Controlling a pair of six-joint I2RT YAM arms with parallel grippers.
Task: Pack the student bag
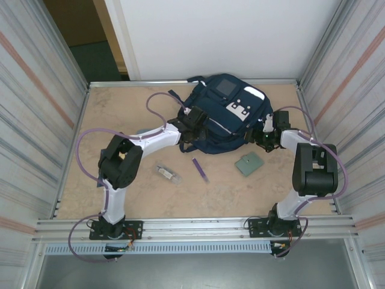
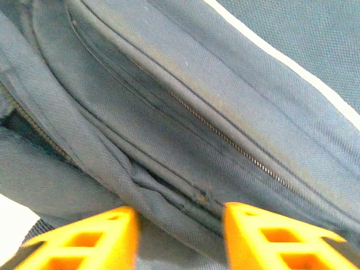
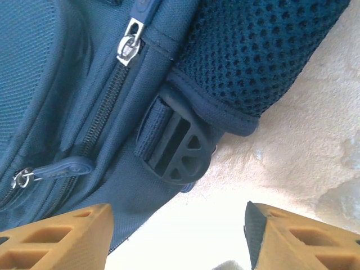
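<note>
The left jaws stand at a narrow gap, their two orange fingers (image 2: pixel 90 239) either side of a raised fold (image 2: pixel 169 191) of navy fabric on the student bag (image 1: pixel 219 135). Whether they pinch that fold I cannot tell. Past the fold runs one closed zip line (image 2: pixel 225 140), and beyond it one strip of white piping (image 2: pixel 292 62).

The right jaws are wide apart with nothing between them. Their two tan fingers (image 3: pixel 56 236) hover over pale counter (image 3: pixel 315 146) just beside the bag's lower edge. In front of them sit one black plastic buckle (image 3: pixel 174 149), two zip pulls, each metal (image 3: pixel 128 42) with a blue tab (image 3: pixel 62 169), and one dark mesh pocket (image 3: pixel 264 50).

From above, the one bag lies at the far middle of the counter, front face up, showing its white patches (image 1: pixel 240 108). The left jaws meet its left side and the right jaws its right side.

Besides a dark blue thing partly hidden by the left arm, three small things lie loose on the counter, nearer than the bag and apart from each other: one clear bottle (image 1: pixel 168 174), one purple pen (image 1: pixel 200 170) and one grey-green square pad (image 1: pixel 249 163).
</note>
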